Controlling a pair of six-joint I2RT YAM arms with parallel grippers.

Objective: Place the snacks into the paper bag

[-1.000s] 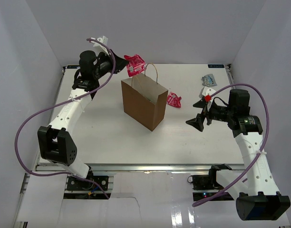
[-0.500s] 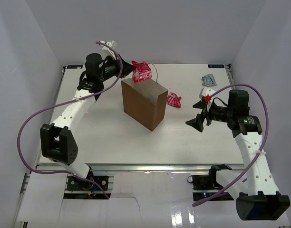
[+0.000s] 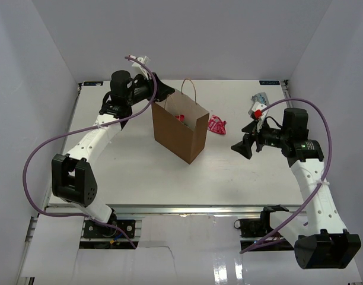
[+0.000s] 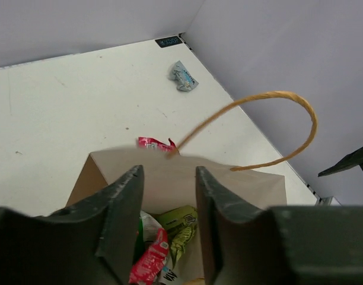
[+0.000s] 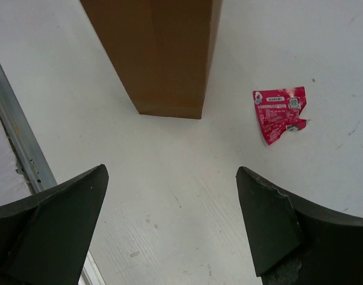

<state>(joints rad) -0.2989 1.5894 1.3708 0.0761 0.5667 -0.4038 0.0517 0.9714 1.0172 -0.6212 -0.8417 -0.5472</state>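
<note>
The brown paper bag (image 3: 172, 133) stands upright mid-table, its mouth facing up. My left gripper (image 3: 162, 95) hovers at the bag's rear-left rim, jaws open and empty (image 4: 168, 178). Through them I look into the bag (image 4: 241, 187), where a pink-red snack (image 4: 149, 261) lies beside a yellow-green one (image 4: 181, 222). That pink-red packet (image 3: 180, 117) also shows inside the mouth from above. Another pink-red snack (image 3: 216, 124) (image 5: 279, 113) lies on the table right of the bag. A pale blue snack (image 3: 260, 98) (image 4: 182, 76) sits at the far right. My right gripper (image 3: 244, 143) (image 5: 171, 172) hangs wide open above bare table.
A tan loop handle (image 3: 190, 89) (image 4: 276, 101) arches over the bag's far side. White walls close in the table on three sides. A metal rail (image 5: 21, 148) runs along the near edge. Purple cables loop off both arms.
My left gripper carried the pink-red packet rightward to the bag's mouth, then opened; the packet now lies inside the bag. The right arm shifted slightly left and back.
</note>
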